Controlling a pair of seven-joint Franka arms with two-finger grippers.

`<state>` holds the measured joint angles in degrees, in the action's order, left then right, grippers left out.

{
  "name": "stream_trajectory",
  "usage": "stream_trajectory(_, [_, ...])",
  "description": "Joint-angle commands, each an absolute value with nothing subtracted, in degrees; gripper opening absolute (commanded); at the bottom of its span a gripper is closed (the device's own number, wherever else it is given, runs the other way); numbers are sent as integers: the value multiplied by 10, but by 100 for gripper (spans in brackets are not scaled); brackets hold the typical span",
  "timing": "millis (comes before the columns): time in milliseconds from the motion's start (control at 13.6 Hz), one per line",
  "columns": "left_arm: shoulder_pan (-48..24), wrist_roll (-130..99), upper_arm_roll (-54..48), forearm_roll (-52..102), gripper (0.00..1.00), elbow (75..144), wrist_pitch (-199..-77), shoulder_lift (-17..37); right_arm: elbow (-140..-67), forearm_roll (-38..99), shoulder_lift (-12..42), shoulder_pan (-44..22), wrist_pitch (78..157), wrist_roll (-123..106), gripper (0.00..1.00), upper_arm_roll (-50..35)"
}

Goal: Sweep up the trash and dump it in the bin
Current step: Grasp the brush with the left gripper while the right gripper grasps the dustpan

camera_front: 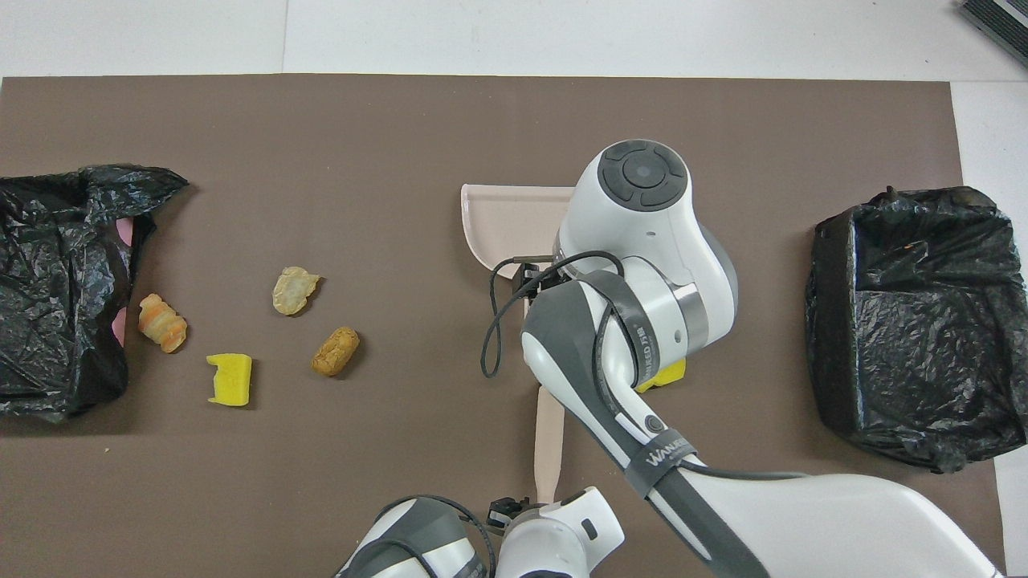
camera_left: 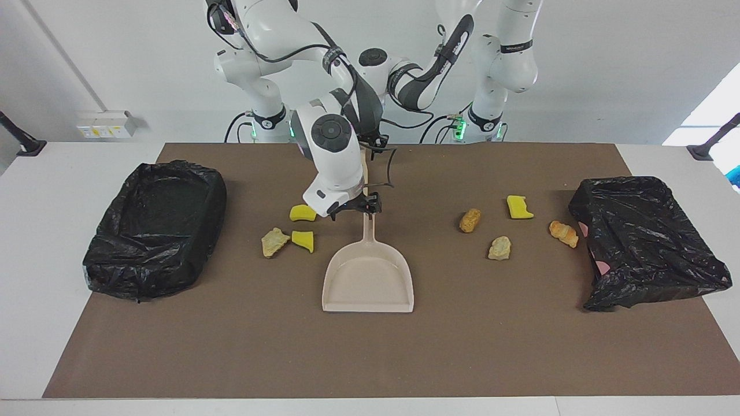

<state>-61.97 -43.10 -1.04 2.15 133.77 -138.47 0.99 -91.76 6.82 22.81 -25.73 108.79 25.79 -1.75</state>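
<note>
The trash lies in two groups either side of the beige dustpan (camera_left: 368,280). Toward the right arm's end are two yellow sponge chunks (camera_left: 302,212) (camera_left: 303,240) and a beige lump (camera_left: 274,241). Toward the left arm's end are a brown bread piece (camera_left: 470,219), a yellow chunk (camera_left: 519,207), a lump (camera_left: 499,247) and a croissant-like piece (camera_left: 563,233). My right gripper (camera_left: 362,208) stands open at the tip of the dustpan's handle. The beige brush (camera_front: 548,441) lies handle toward the robots. My left gripper (camera_front: 514,510) sits at that handle's end. The right arm hides it in the facing view.
A black-bagged bin (camera_left: 156,228) stands at the right arm's end of the brown mat. A crumpled black-bagged bin (camera_left: 642,240) stands at the left arm's end, close to the croissant-like piece. The right arm's forearm (camera_front: 642,241) covers the dustpan's handle from above.
</note>
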Motion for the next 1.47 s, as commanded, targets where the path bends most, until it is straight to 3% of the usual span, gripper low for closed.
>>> stream_trajectory(0, [-606,-436,-10,10,0,1340,-1363,2,-936,76,234,-271,1121,262,100,-18])
stream_trajectory(442, [-580,-437,-8,9,0,1339,-1315,-27,-942,77,258,-287,1152,259,97,-18])
stream_trajectory(515, [-566,-437,-8,9,0,1339,-1300,-34,-944,77,258,-287,1151,256,85,-18])
stream_trajectory(589, [-561,-437,-8,9,0,1339,-1287,-40,-944,77,258,-287,1147,256,57,-18])
stream_trajectory(663, [-545,-437,-8,3,0,1339,-1269,-43,-940,77,258,-284,1140,257,14,-18])
stream_trajectory(736, [-532,-436,-9,-7,0,1342,-1253,-50,-933,76,258,-284,1125,265,0,-18])
stream_trajectory(1031, [-478,-425,-9,-36,0,1346,-1233,-54,-926,81,258,-267,1125,225,0,-19])
stream_trajectory(1252, [-426,-410,-8,-41,0,1334,-1202,-54,-931,101,217,-250,1113,158,0,-17])
stream_trajectory(1399, [-383,-411,-8,-59,0,1309,-1159,-56,-945,101,180,-236,1064,60,0,-15])
